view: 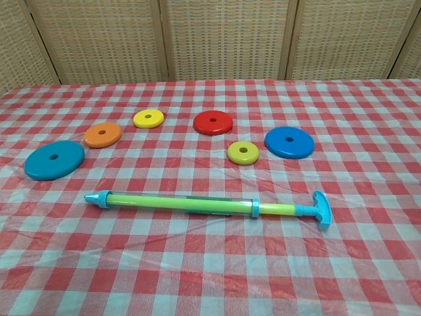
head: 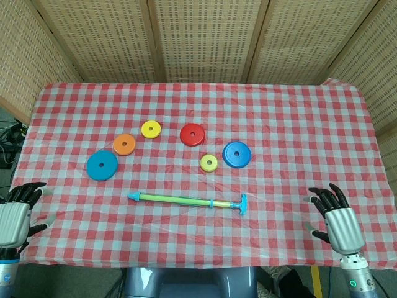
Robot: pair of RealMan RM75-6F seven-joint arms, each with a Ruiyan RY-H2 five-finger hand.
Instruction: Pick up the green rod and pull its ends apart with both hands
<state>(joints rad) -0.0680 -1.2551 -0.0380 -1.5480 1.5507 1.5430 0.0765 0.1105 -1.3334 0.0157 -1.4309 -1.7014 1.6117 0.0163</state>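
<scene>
The green rod [head: 180,200] lies flat on the checked cloth near the table's front edge, pointed cyan tip to the left and cyan T-handle [head: 242,203] to the right. The chest view shows the green rod [view: 177,203] across the middle with its T-handle [view: 321,209] at the right. My left hand [head: 15,217] hovers at the front left corner, fingers spread and holding nothing. My right hand [head: 335,214] sits at the front right, fingers apart and empty. Both hands are well away from the rod and out of the chest view.
Several flat rings lie behind the rod: a teal one [head: 102,166], an orange one [head: 124,144], a yellow one [head: 151,129], a red one [head: 192,134], a small yellow one [head: 209,162] and a blue one [head: 236,154]. Wicker screens stand behind the table.
</scene>
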